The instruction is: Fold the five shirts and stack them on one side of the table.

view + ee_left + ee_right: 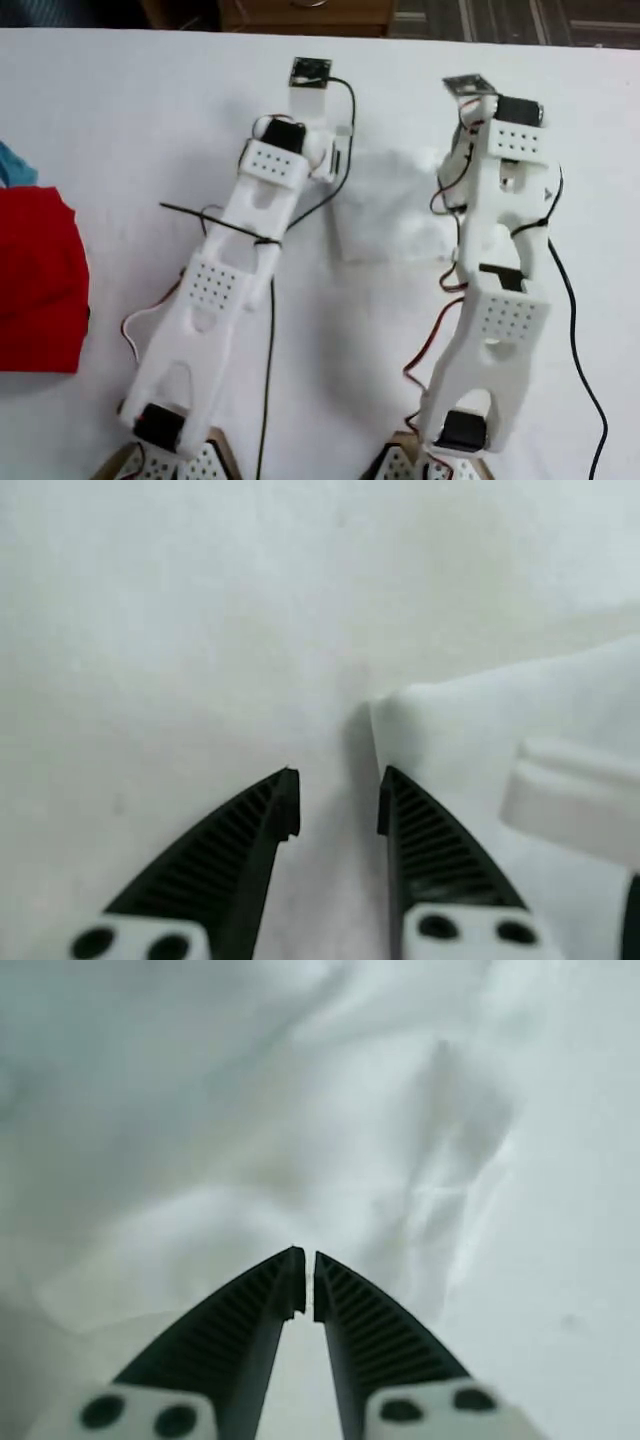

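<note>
The white cotton shirt (390, 215) lies crumpled and only partly squared off toward the far edge of the white-covered table (150, 100), between the two arms. A folded red shirt (35, 280) sits at the table's left edge, with a scrap of blue fabric (10, 165) just beyond it. The left gripper (338, 800) hangs low with its fingers spread, and a corner of the white shirt (480, 740) is just beside one fingertip. The right gripper (308, 1280) has its fingers drawn almost together over rumpled white folds (300, 1110), with nothing visibly pinched. The step in hand seems to be taking hold for the next fold. To do it well, the left arm should shift sideways until the corner lies between its fingers, then close. The right should open, press down on a single layer, and lift level with its partner so the fold lands flat.
</note>
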Controlling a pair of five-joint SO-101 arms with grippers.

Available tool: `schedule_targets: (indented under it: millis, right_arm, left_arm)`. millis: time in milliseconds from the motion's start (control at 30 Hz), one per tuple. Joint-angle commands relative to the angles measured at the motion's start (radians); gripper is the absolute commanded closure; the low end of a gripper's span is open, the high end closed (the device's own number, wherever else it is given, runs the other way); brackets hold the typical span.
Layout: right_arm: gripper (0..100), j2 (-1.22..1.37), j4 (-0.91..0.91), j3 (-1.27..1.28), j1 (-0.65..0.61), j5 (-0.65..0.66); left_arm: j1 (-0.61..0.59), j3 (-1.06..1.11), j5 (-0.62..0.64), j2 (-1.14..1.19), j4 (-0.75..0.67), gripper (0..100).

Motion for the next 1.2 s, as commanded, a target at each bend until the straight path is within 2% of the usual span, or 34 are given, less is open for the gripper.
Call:
schedule_targets:
  millis: [0, 200, 300, 533, 733, 833, 933, 1167]
  right_arm:
    - [97.9, -0.031, -0.025, 0.044, 0.010, 0.002]
    - [97.9, 0.110, -0.125, 0.120, 0.107, 0.006]
    - [97.9, 0.165, -0.081, 0.118, 0.120, 0.005]
    - [97.9, 0.154, -0.036, 0.064, 0.111, -0.025]
    - [97.9, 0.044, 0.054, -0.176, 0.030, -0.017]
    - [97.9, 0.027, -0.010, -0.315, 0.024, -0.021]
    - [97.9, 0.054, -0.127, -0.345, 0.025, -0.023]
    - [97.9, 0.311, -0.275, -0.358, 0.024, -0.025]
  left_arm:
    - [0.003, -0.038, -0.008, -0.015, -0.011, 85]
    - [0.003, -0.038, -0.008, -0.015, -0.011, 85]
    - [0.003, -0.038, -0.008, -0.015, -0.011, 85]
    - [0.003, -0.038, -0.008, -0.015, -0.011, 85]
    - [0.003, -0.038, -0.008, -0.015, -0.011, 85]
    - [0.005, -0.036, -0.008, -0.015, -0.009, 85]
    - [0.006, -0.036, -0.008, -0.015, -0.009, 85]
    - [0.005, -0.036, -0.008, -0.015, -0.008, 85]
